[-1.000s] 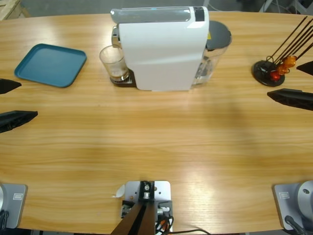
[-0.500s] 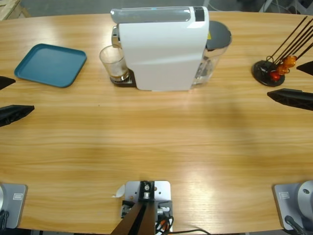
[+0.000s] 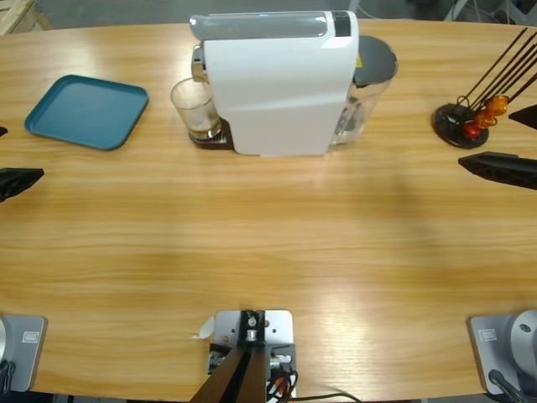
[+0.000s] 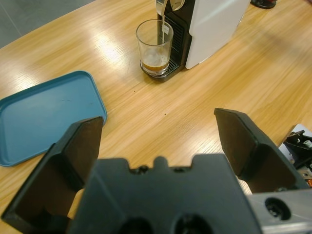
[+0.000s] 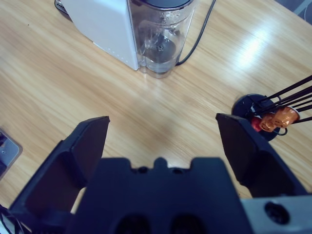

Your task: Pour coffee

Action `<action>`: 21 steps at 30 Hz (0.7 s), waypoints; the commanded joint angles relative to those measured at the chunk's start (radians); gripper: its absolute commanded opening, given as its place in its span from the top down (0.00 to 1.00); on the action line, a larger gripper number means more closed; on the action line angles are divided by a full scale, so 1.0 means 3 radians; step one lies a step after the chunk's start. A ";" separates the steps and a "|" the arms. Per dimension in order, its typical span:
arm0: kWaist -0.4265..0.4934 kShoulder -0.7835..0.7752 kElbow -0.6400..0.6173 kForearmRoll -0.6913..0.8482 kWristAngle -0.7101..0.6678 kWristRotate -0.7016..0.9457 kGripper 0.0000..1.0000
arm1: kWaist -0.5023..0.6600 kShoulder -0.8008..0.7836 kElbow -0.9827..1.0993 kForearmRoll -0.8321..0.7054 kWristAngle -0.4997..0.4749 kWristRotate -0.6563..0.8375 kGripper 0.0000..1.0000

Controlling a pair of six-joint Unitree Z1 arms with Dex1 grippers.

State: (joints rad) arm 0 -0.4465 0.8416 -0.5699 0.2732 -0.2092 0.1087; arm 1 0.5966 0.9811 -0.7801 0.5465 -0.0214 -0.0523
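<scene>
While the long wooden table (image 3: 268, 252) carries everything, worth ordering by bulk. Biggest: white capsule coffee machine (image 3: 277, 84) at the far middle, spout end turned toward the left half of the table, clear water tank (image 3: 367, 88) on the opposite end facing the right half. Next: teal tray (image 3: 86, 110) lying flat, well apart from the machine, toward the left edge. Then the black capsule stand (image 3: 460, 124) with its thin rods and small orange and red capsules (image 3: 487, 113), far right.

Left gripper (image 4: 158, 141): jaws spread wide, nothing between them, raised at the left edge of the table in the high view, only a black tip (image 3: 18, 180) showing. Right gripper (image 5: 163, 141): likewise spread wide and empty, off at the right edge (image 3: 499, 168), looking at the tank end of the machine.

Smaller still: clear glass tumbler (image 4: 154, 47) upright on the drip grate under the spout, touching nothing but the grate. Smallest: coffee (image 4: 155, 64), a shallow reddish-brown layer at the bottom of that glass.

Deciding relation: tumbler straight ahead of the left gripper along its line of sight, open table between, tray off to one side; hidden from the right gripper behind the machine body. Nearer and unobstructed from the left, so probably a left-arm reach, jaws closing across the upright glass from the side.
</scene>
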 commanded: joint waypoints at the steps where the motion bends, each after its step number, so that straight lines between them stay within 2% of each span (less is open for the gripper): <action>1: 0.0026 -0.0044 0.0138 -0.0047 0.0022 -0.0056 0.00 | 0.0036 0.0074 0.0079 -0.0027 -0.0026 0.0036 0.00; 21: 0.0076 0.0029 0.0235 -0.0218 -0.0141 0.0054 0.00 | 0.0036 0.0000 0.0096 -0.0029 -0.0024 0.0048 0.00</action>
State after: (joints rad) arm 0 -0.4464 0.8415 -0.5528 0.2576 -0.2331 0.1020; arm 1 0.5966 0.9822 -0.7801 0.5465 -0.0214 -0.0523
